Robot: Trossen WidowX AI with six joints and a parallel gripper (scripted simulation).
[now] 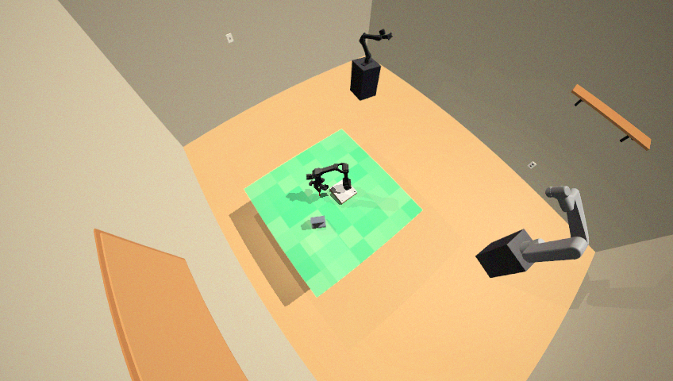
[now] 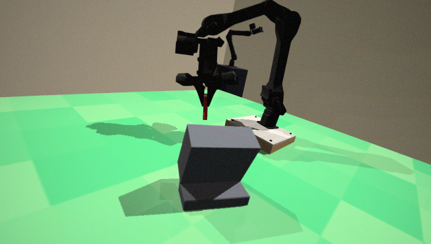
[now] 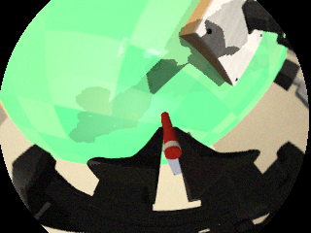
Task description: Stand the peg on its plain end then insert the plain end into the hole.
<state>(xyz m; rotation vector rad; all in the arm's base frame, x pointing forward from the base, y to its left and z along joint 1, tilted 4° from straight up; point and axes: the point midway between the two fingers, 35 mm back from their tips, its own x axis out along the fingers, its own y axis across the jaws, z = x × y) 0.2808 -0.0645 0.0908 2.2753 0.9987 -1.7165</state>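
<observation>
The red peg point(image 1: 319, 194) point(image 2: 205, 113) point(image 3: 167, 132) is held nearly upright in the air above the green table. Its white band shows near the upper end, and its plain end points down. My gripper point(image 2: 205, 104) is shut on the peg, with the fingers around its upper part and the banded end between them. The grey sloped panel point(image 1: 318, 220) point(image 2: 223, 137) stands on the table, nearer to the exterior view than the peg. Its holed face is turned away there, and no hole can be made out in any view. Only a little of the panel is in the wrist view.
The arm's white base plate point(image 1: 346, 195) point(image 2: 279, 137) point(image 3: 243, 58) on its wooden block sits right of the peg in the exterior view. The green table top point(image 1: 325, 278) point(image 2: 18, 187) carries shadows of the arm and panel. Other arms on dark pedestals stand off the table.
</observation>
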